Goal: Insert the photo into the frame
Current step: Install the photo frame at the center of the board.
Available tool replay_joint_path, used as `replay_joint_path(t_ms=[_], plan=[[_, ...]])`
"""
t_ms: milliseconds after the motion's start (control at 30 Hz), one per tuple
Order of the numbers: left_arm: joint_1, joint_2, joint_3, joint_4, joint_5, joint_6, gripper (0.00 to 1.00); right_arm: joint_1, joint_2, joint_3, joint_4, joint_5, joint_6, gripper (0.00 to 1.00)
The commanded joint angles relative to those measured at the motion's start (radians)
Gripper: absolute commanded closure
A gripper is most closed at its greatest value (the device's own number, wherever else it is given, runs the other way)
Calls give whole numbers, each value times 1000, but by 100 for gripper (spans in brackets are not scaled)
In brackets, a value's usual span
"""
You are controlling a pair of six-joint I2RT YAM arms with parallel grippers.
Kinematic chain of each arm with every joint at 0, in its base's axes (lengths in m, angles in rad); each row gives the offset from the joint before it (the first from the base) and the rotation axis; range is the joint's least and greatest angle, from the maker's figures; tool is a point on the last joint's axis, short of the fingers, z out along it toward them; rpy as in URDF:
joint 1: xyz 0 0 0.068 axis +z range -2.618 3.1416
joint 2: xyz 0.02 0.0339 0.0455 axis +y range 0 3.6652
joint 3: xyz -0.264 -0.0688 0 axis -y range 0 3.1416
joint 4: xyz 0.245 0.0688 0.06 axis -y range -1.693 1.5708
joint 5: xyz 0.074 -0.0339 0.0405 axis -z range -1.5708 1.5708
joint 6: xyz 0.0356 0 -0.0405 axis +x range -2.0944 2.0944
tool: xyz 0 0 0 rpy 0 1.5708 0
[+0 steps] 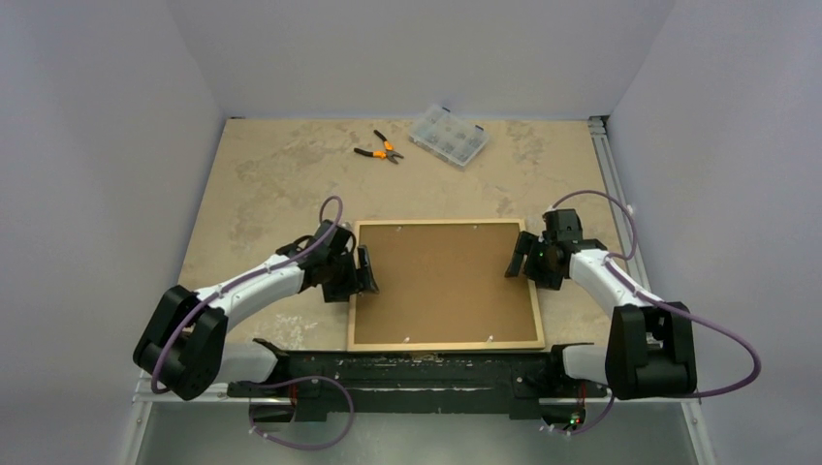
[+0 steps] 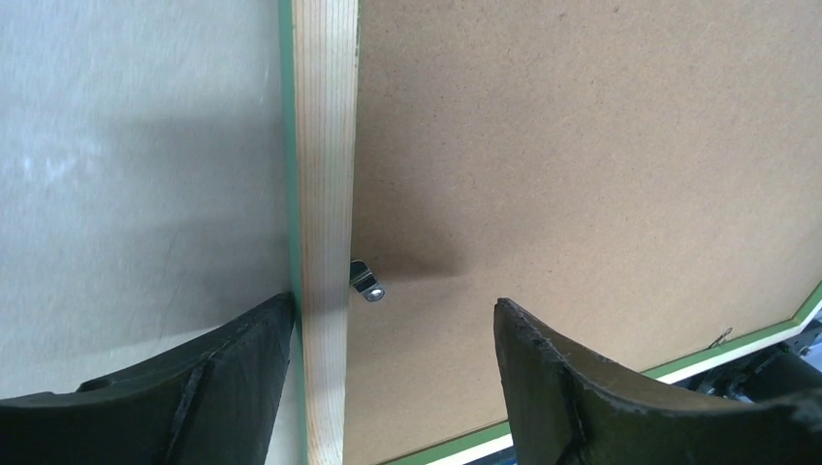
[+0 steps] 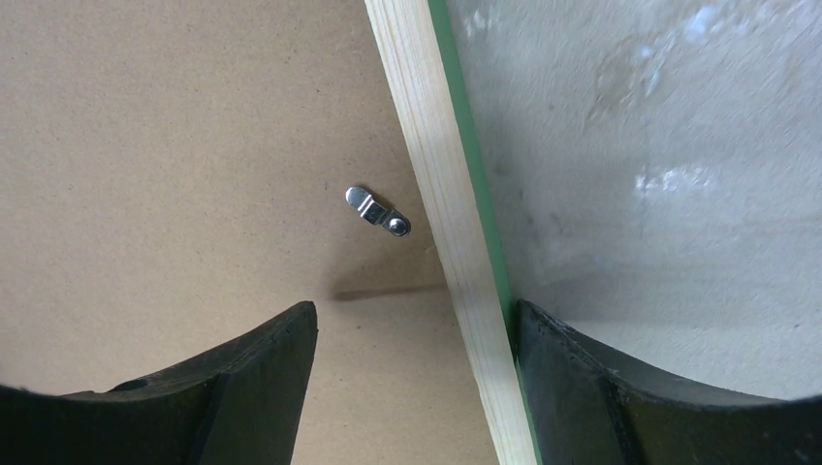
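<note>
The frame (image 1: 446,344) lies back up in the middle of the table, its pale wood rim around a brown fibreboard backing sheet (image 1: 446,281). The photo is hidden. My left gripper (image 1: 361,271) straddles the frame's left rail (image 2: 325,194). In the left wrist view the gripper (image 2: 393,302) is open, one finger against the rail's green outer edge and the other over the backing. My right gripper (image 1: 519,260) straddles the right rail (image 3: 436,194) the same way. In the right wrist view that gripper (image 3: 417,307) is open too. A small metal turn clip (image 2: 366,283) (image 3: 378,211) sits by each rail.
Orange-handled pliers (image 1: 380,150) and a clear plastic parts box (image 1: 448,136) lie at the back of the table. Grey walls close in the left, back and right sides. A metal rail (image 1: 606,165) runs along the right edge.
</note>
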Motion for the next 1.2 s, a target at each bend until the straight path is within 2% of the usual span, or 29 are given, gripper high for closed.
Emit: replay_joint_path(t_ms=[0, 100, 300, 400, 600, 667, 933, 1167], plan=[[-42, -75, -12, -28, -25, -109, 28, 37, -34, -9, -62, -136, 62, 28], [-43, -58, 40, -107, -126, -108, 28, 37, -20, 9, -60, -125, 61, 28], [-39, 62, 123, -153, -218, -128, 35, 38, 8, 7, -56, -115, 49, 28], [-35, 125, 158, -190, -258, -122, 36, 37, 7, -1, -50, -120, 51, 28], [-22, 174, 152, -208, -310, -124, 37, 37, 9, 2, -52, -122, 49, 28], [-20, 162, 137, -209, -322, -125, 43, 37, 11, 1, -50, -125, 48, 28], [-19, 122, 88, -177, -321, -106, 75, 37, 11, 2, -50, -124, 48, 28], [-19, 130, 66, -135, -274, -70, 100, 38, 22, 11, -44, -136, 52, 27]])
